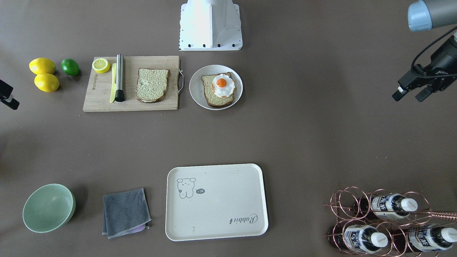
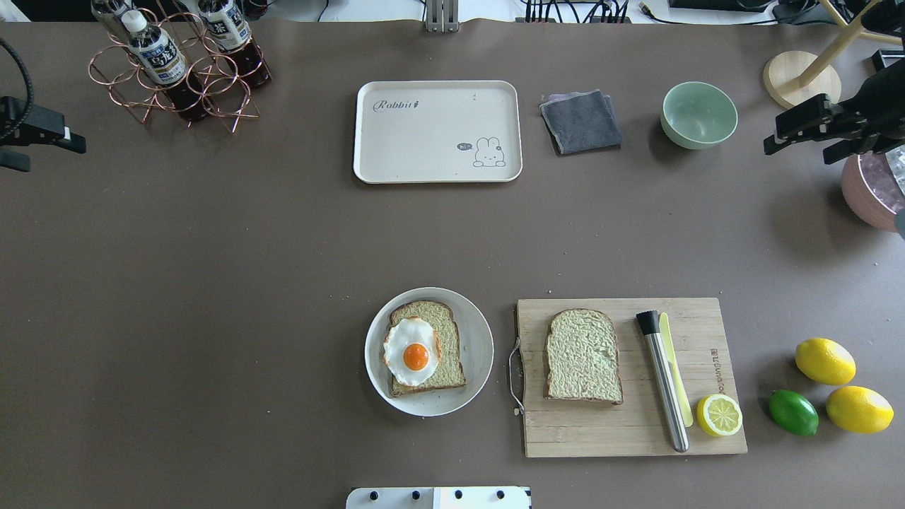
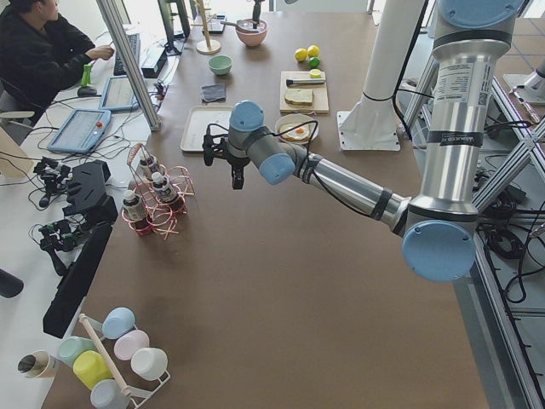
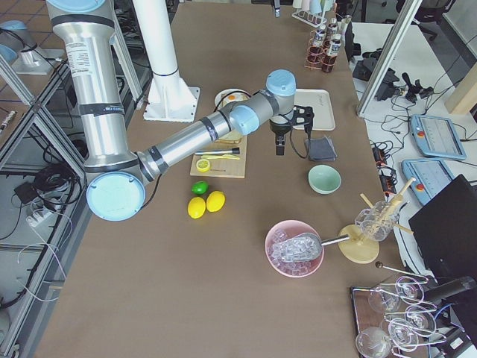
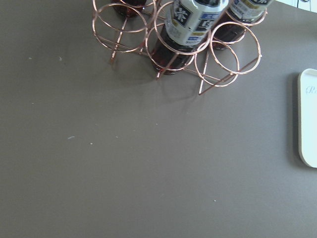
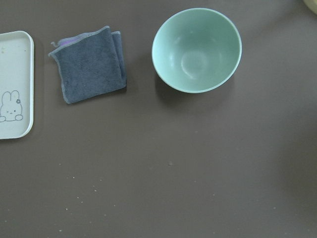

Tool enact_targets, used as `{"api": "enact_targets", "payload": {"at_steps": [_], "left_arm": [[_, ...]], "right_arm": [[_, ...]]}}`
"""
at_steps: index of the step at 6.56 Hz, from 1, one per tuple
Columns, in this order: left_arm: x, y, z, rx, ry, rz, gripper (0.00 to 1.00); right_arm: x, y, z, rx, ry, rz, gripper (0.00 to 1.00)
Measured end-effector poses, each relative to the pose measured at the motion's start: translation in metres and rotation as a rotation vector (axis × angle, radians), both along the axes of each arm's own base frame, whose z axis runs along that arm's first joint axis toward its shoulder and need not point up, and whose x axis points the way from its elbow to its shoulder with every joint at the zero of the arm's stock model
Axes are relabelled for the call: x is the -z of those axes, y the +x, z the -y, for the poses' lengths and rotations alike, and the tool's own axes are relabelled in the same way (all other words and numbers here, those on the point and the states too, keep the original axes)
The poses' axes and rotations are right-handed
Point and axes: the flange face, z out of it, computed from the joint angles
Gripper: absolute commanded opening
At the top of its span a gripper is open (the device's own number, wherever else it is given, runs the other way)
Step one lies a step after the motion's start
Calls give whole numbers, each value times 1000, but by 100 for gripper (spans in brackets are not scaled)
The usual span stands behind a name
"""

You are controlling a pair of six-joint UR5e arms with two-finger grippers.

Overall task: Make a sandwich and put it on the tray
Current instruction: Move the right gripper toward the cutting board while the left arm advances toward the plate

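Note:
One bread slice [image 2: 583, 355] lies flat on the wooden cutting board [image 2: 707, 431]. A second bread slice [image 2: 447, 343] lies on the round white plate [image 2: 482, 350] with the fried egg [image 2: 411, 351] on top. The cream tray [image 2: 437, 131] is bare at the far middle of the table; its edge shows in the left wrist view [image 5: 309, 119] and the right wrist view [image 6: 15, 84]. My left gripper [image 2: 44, 152] hangs open and empty at the table's left end, near the bottle rack. My right gripper [image 2: 797, 152] hangs open and empty at the right end, near the green bowl.
A steel muddler, a yellow knife, a lemon half [image 2: 719, 415], two lemons [image 2: 824, 360] and a lime [image 2: 793, 412] are at the near right. A green bowl [image 2: 698, 114] and grey cloth [image 2: 580, 121] sit right of the tray. A copper bottle rack [image 2: 177, 67] stands far left; a pink bowl [image 2: 873, 191] far right.

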Motion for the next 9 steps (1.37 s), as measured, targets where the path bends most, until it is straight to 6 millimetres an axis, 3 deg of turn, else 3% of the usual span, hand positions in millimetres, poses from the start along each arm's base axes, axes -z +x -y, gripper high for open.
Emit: {"api": "enact_targets", "payload": {"at_steps": [2,5,7,9], "left_arm": [[42,46,-13,6,-7,-34,98],[86,106,-56,-123,47,-88,98],[116,148,-83,-211,60,-149,98],[138,171,-106,-243,4,-277,98]], "right_arm": [[16,-45,-19,5,-6,36,100],[50,-96,-61,38,-41,134,100],[56,-116,-75,55,-53,167,100],[58,-124,-81,59,-75,175,100]]}}
